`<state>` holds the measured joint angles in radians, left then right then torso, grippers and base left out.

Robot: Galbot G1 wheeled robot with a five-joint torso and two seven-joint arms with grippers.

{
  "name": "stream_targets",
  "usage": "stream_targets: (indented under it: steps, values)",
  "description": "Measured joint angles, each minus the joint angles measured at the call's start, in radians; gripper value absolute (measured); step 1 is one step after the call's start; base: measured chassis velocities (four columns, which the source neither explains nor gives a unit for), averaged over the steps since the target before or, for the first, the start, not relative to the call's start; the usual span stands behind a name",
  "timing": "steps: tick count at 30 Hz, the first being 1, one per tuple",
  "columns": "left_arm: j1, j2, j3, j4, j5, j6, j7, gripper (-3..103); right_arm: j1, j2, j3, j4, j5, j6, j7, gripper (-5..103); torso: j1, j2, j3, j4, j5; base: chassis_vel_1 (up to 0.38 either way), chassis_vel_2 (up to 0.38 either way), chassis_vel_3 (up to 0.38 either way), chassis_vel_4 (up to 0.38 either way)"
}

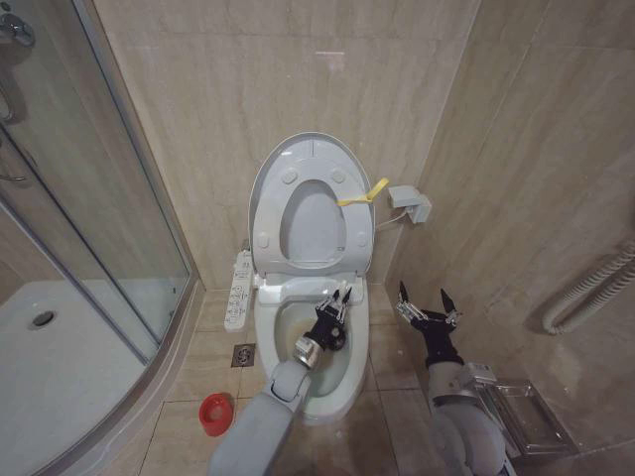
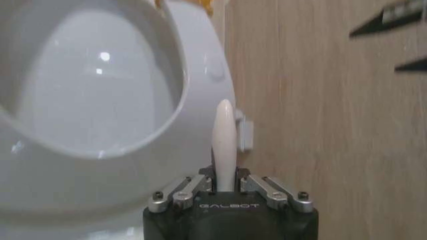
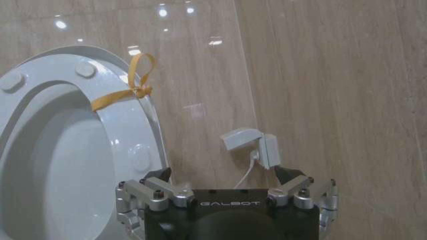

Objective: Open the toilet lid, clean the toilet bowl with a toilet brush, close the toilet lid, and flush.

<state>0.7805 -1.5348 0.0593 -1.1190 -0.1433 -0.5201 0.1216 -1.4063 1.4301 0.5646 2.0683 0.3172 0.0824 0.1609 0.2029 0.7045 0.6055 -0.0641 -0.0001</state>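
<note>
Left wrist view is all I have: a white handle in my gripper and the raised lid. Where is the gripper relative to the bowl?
Observer: The left gripper is over the toilet bowl, shut on the toilet brush handle.
Operator: Is the lid fully up?
Observer: Yes, the toilet lid stands against the wall, the seat raised with it, a yellow ribbon tied on the seat.
Operator: Where's my right gripper?
Observer: The right gripper is open, to the right of the bowl.
Operator: And the brush holder?
Observer: The red cup sits on the floor left of the toilet.
</note>
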Motion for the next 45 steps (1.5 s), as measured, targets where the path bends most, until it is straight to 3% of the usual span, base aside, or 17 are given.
stream_targets:
  steps: [5,13,19,27,35,43,45]
  values:
    - [-0.009,0.006,-0.008,0.039,0.004,-0.011,0.001,19,0.000,0.000,0.000,0.000,0.000,0.000,0.000,100,0.000,0.000,0.000,0.0001,0.0000,0.000,0.000,0.000,0.000]
    - [-0.020,0.020,-0.009,-0.011,-0.010,0.003,0.014,19,0.000,0.000,0.000,0.000,0.000,0.000,0.000,100,0.000,0.000,0.000,0.0000,0.0000,0.000,0.000,0.000,0.000]
    - [-0.017,0.017,-0.013,0.061,0.000,-0.016,0.026,19,0.000,0.000,0.000,0.000,0.000,0.000,0.000,100,0.000,0.000,0.000,0.0002,0.0000,0.000,0.000,0.000,0.000]
    - [-0.021,0.018,-0.011,-0.014,-0.013,0.007,0.025,19,0.000,0.000,0.000,0.000,0.000,0.000,0.000,100,0.000,0.000,0.000,-0.0002,0.0001,0.000,0.000,0.000,0.000]
    - [-0.008,0.018,-0.024,0.062,-0.010,-0.017,0.026,19,0.000,0.000,0.000,0.000,0.000,0.000,0.000,100,0.000,0.000,0.000,0.0001,0.0000,0.000,0.000,0.000,0.000]
    - [0.045,0.061,-0.064,-0.057,-0.011,-0.008,0.011,19,0.000,0.000,0.000,0.000,0.000,0.000,0.000,100,0.000,0.000,0.000,0.0000,-0.0001,0.000,0.000,0.000,0.000]
    - [0.081,0.086,-0.080,-0.146,-0.012,0.008,0.006,19,0.000,0.000,0.000,0.000,0.000,0.000,0.000,100,0.000,0.000,0.000,0.0001,0.0000,0.000,0.000,0.000,0.000]
